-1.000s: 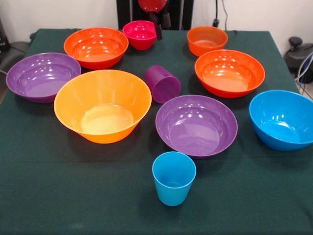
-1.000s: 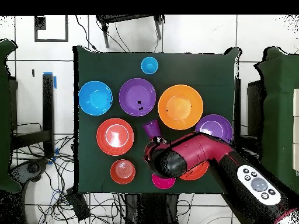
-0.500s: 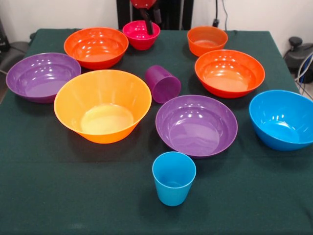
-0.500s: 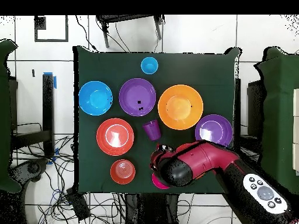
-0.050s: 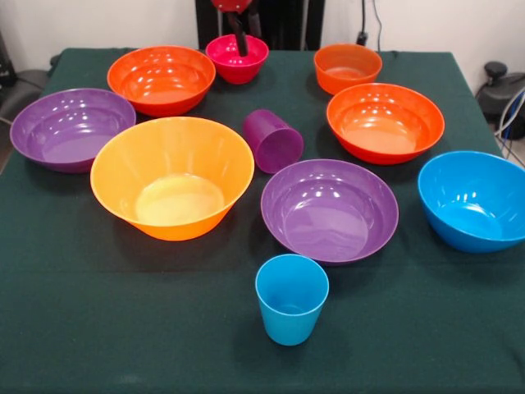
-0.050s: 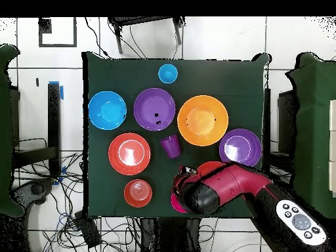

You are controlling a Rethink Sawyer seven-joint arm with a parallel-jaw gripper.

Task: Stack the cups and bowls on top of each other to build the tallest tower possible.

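Observation:
My gripper (image 5: pixel 239 36) hangs at the far edge of the table, its tip well above the table near the small magenta bowl (image 5: pixel 236 59). The purple cup (image 5: pixel 272 140) lies on its side mid-table, apart from the gripper. The light blue cup (image 5: pixel 291 297) stands upright at the near edge. The big orange bowl (image 5: pixel 172 175), two purple bowls (image 5: pixel 330 208) (image 5: pixel 71 127), two red-orange bowls (image 5: pixel 162 78) (image 5: pixel 385 121), a small orange bowl (image 5: pixel 347 67) and a blue bowl (image 5: pixel 474 199) all sit separately on the cloth. From overhead, the arm (image 6: pixel 216 187) covers most of the magenta bowl (image 6: pixel 176 205) and one red-orange bowl.
A dark green cloth (image 5: pixel 123 328) covers the table. Cables (image 6: pixel 79 223) and chair frames ring the table on the floor. The bowls stand close together, with narrow gaps between them.
The arm has drawn back from beside the purple cup to over the magenta bowl, uncovering the cup in the overhead view. No cup or bowl has moved.

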